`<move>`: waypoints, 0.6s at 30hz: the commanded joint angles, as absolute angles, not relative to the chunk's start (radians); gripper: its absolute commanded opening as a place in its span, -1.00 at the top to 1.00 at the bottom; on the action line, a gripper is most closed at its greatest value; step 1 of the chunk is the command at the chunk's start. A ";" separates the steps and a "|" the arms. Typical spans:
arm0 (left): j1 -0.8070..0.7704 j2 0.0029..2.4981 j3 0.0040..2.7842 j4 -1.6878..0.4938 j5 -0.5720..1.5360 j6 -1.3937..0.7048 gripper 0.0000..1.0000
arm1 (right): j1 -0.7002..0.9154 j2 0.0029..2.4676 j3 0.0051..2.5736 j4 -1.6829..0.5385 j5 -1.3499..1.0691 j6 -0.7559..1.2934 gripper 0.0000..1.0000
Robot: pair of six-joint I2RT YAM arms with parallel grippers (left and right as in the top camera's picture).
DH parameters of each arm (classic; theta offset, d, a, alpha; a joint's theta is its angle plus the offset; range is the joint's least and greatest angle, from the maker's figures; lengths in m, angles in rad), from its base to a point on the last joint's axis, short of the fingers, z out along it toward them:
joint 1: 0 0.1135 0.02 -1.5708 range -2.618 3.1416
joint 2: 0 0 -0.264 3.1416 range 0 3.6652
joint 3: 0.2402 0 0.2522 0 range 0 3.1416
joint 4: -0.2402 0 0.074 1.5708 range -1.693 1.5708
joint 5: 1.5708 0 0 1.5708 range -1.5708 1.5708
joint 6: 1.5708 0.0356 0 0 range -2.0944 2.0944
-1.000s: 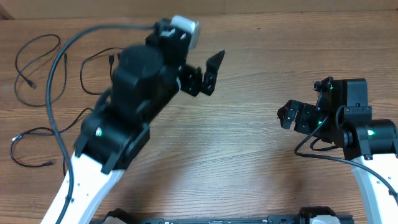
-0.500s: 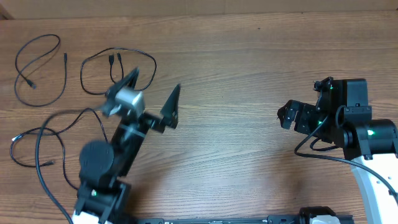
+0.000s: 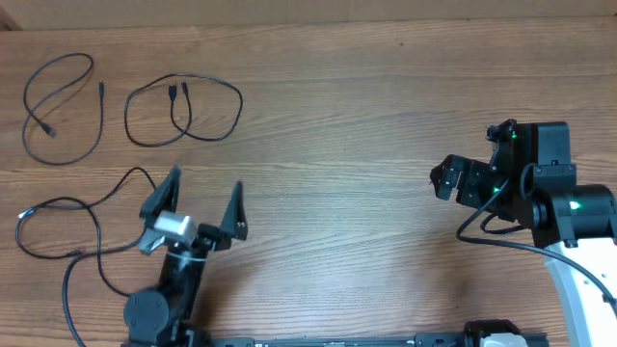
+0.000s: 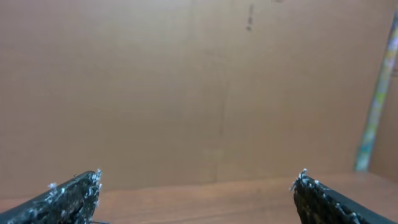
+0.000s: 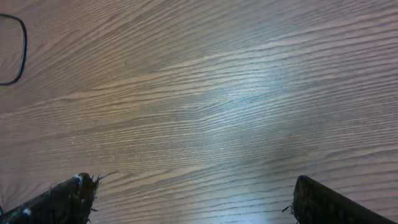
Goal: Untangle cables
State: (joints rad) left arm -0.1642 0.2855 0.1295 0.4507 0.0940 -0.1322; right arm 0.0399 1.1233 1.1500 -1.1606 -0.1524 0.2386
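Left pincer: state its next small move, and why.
Probably settle it home: the left pincer is open and empty, and the far-left cable, middle cable and near cable already lie apart, none crossing another.

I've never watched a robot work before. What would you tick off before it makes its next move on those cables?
1. Left gripper open and empty: ok, its fingers are spread with nothing between them.
2. Right gripper open and empty: ok, only bare table shows beneath it.
3. Top-left cable and middle cable apart: ok, wood shows between the two loops.
4. Lower-left cable free of the left arm's own wiring: cannot tell, they run close together in the overhead view.
5. Left wrist camera has a cable in sight: not ok, it faces the back wall.
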 commanded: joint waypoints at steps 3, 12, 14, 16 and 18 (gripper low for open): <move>-0.093 0.143 0.006 0.456 0.103 -0.215 -0.99 | 0.038 1.123 1.173 -1.158 -0.151 0.234 -1.00; -0.020 0.001 0.005 0.136 0.092 -0.234 -0.99 | 0.038 1.124 1.173 -1.158 -0.152 0.234 -1.00; -0.009 0.002 0.005 0.091 0.072 -0.245 -0.99 | 0.038 1.123 1.173 -1.158 -0.151 0.234 -1.00; -0.004 0.002 0.005 0.045 0.038 -0.268 -0.99 | 0.038 1.123 1.173 -1.158 -0.152 0.234 -1.00; -0.004 0.002 0.005 -0.009 -0.001 -0.278 -1.00 | 0.038 1.123 1.173 -1.158 -0.152 0.234 -1.00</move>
State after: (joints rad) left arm -0.0116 0.0147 0.0090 0.0265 0.0628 -0.2390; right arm 0.0399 1.1233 1.1500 -1.1606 -0.1520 0.2382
